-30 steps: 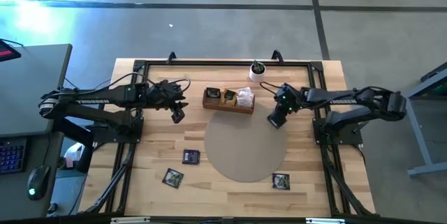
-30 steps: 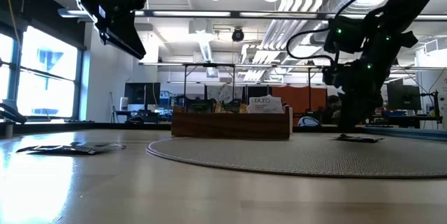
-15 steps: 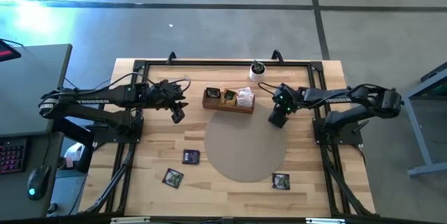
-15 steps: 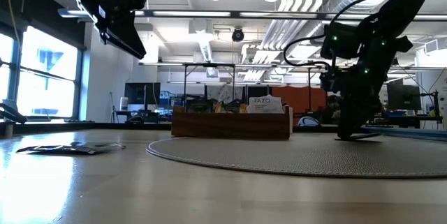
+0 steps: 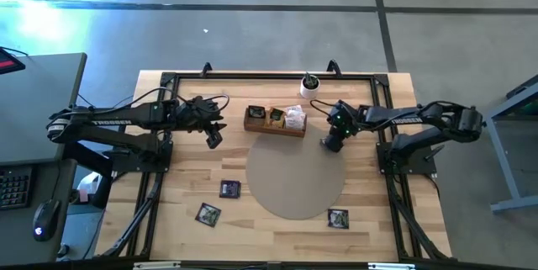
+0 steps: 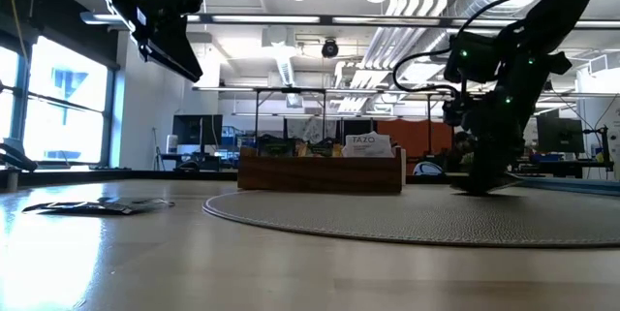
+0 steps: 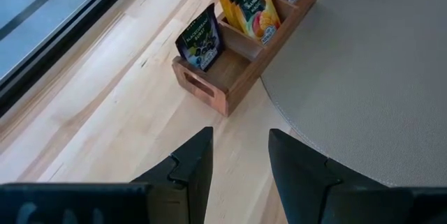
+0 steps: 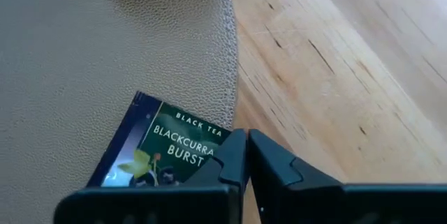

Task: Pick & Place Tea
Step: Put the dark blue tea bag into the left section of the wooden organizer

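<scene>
On the round grey mat (image 5: pixel 294 177), near its edge on the right arm's side, just beside the wooden tea box (image 5: pixel 275 121): right gripper (image 8: pixel 239 155), fingers pressed together on one corner of a dark sachet (image 8: pixel 157 151) lying flat on the mat.

Risk, as judged:
- Grip takes only a corner; the flat packet may slide out or pivot as it is lifted.
- Fingertips sit low against the mat and could snag its textured surface or drag the sachet instead of raising it.
- A dangling sachet may catch the box wall on the way in.

Left gripper (image 7: pixel 239 155): fingers spread, empty, held above the bare tabletop (image 5: pixel 189 169) on the box's other side; waiting.

Other tea: three dark sachets (image 5: pixel 229 188) loose near the tabletop's front, one at the mat's rim; several already standing in the box compartments.

Legible writing:
- Held sachet: "BLACK TEA", "BLACKCURRA…", "BURST" (partly hidden by the fingers).
- Whitish packet in box (image 6: pixel 369 143), low view: "TAZO".
- Box sachets in the left wrist view: print too small to read.
</scene>
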`<state>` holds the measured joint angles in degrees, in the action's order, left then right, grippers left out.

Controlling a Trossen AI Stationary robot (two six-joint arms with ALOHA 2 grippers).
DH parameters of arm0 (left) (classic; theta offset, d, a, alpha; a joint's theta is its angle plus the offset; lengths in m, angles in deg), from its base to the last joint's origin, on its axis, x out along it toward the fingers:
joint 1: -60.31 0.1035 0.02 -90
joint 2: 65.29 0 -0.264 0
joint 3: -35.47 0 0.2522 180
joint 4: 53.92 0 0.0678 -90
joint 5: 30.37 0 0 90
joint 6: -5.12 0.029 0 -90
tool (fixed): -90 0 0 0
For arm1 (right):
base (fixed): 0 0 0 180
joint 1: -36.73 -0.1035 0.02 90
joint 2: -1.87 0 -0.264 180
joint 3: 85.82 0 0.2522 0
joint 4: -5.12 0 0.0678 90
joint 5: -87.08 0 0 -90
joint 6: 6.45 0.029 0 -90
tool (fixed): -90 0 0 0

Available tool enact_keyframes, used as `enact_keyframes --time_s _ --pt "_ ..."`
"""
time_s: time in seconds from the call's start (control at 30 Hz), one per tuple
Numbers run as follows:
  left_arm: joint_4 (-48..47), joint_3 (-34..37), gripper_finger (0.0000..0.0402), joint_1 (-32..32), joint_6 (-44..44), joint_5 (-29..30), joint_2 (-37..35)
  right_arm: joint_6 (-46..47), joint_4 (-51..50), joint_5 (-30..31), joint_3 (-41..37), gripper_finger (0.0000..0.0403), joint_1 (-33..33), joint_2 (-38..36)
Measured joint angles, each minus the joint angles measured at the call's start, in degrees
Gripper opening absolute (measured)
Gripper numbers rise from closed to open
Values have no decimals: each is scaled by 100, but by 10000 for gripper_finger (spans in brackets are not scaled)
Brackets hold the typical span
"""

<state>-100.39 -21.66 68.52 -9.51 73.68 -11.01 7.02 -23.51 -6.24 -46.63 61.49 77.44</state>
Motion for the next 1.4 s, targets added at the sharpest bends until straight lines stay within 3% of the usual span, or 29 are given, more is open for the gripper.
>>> enact_keyframes --time_s 0.27,0.43,0.83,1.07,1.23,1.4 --pt "-2 -2 137 0 111 6 0 224 390 -575 -20 6 -60 -535" --pt "-4 -2 137 0 129 12 0 598 807 -649 -17 3 -510 -586" --pt "-22 -7 137 1 129 -17 2 1470 1773 422 -11 1 -2198 -42" --pt "307 -8 137 -78 122 -1027 341 1481 2616 999 -11 1 -2615 210" --pt "431 -11 137 -67 127 -1055 405 1323 3753 1440 -9 0 -2798 443" --pt "476 -11 137 -72 129 -886 96 1027 6126 1840 17 0 -2830 1169"
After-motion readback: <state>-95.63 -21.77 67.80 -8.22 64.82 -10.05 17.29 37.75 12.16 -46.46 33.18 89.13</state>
